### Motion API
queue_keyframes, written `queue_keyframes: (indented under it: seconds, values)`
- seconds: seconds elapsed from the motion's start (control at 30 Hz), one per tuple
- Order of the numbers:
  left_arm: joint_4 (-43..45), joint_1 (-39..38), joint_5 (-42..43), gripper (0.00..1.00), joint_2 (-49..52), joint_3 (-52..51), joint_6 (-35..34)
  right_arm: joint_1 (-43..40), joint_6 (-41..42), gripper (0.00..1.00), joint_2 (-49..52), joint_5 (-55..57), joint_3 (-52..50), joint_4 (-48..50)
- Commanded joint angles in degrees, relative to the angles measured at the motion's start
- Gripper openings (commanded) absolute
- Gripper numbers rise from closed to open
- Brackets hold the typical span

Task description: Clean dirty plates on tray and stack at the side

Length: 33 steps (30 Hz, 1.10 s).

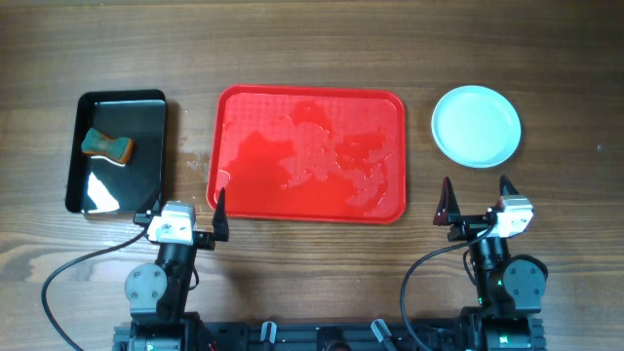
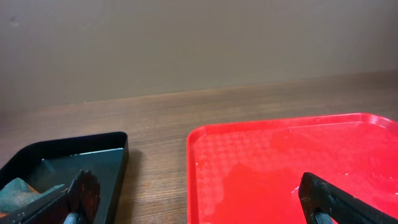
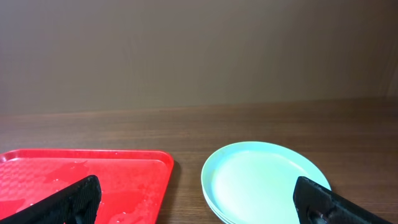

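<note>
The left tool [image 1: 183, 211] is hanging spread wide and holding nothing. One finger is sitting over the near right corner of the black tray [image 1: 74, 146] and the other over the near left corner of the tray [image 1: 310, 93]. The right tool [image 1: 476, 199] is also gaping wide and empty, hovering over bare wood on the near side of the plates [image 1: 476, 127].

The tabletop [image 1: 312, 44] is showing brown wood grain running left to right. In the wrist views a plain dull wall [image 3: 199, 56] is rising behind its far edge.

The tray is lying flat in the middle with its long axis running left to right. A wet film is shining in patches across its floor, and nothing is sitting on it. The plates are sitting stacked on the tabletop to the right of the tray and apart from it. The right wrist view is showing more than one rim at the stack's near edge [image 3: 264, 180], though I cannot tell the count.

The black tray is lying left of the tray with its long axis pointing away from the robot. A sponge [image 1: 107, 146] is resting in its far half.

A narrow strip of wood is separating the two trays. A narrower bare strip is lying between the tray and the plates. Open wood is stretching along the far edge and past the plates to the right.
</note>
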State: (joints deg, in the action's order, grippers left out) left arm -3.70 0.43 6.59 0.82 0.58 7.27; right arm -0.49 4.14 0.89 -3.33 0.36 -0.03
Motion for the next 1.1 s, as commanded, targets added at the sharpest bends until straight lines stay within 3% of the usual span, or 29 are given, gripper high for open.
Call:
queue_keyframes:
  seconds: [0.0,0.07,1.07]
  values:
    - [-0.70,0.11,-3.82,1.00,-0.66,-0.26,-3.76,-0.35,-1.14,1.00,-0.68,0.81,-0.07,0.11]
    - [-0.79,0.11,-5.49,1.00,-0.66,-0.26,-6.51,-0.35,-1.11,1.00,-0.68,0.81,-0.07,0.11]
    - [-0.66,1.14,-5.77,1.00,-0.66,-0.26,-6.67,-0.35,-1.14,1.00,-0.68,0.81,-0.07,0.11]
